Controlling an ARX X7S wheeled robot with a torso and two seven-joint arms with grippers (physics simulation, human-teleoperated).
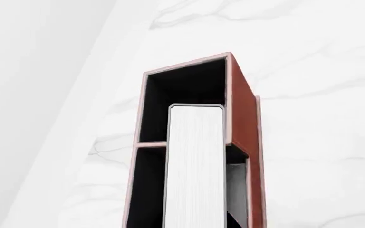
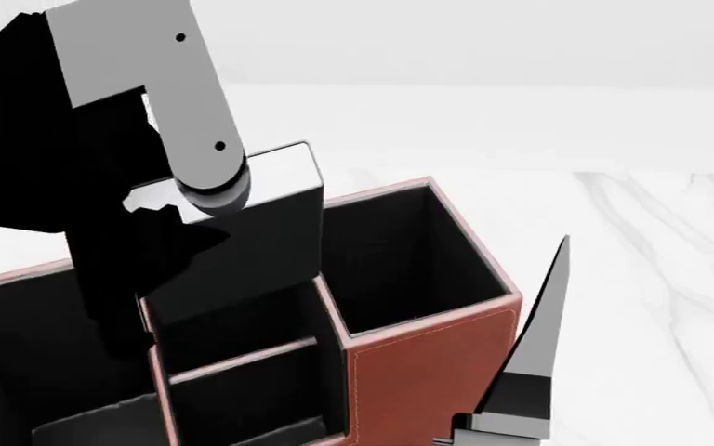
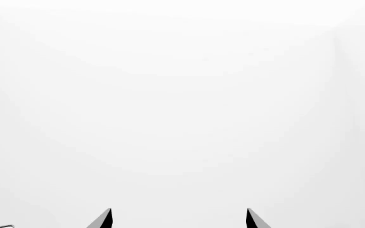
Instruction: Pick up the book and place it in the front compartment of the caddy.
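Left gripper jaws pinch the book, upright over the caddy, lower end at the front compartment mouth. Right gripper jaws spread, beside caddy above the counter.

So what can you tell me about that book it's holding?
The book is thin and rectangular, with a dark cover and a white, finely lined page edge. It stands upright, held from above by the left tool, whose grip itself is hidden. Its lower end dips into the reddish-brown box, in a black-lined cell beside the deep square one. Whether it touches the cell's walls or floor can't be seen.
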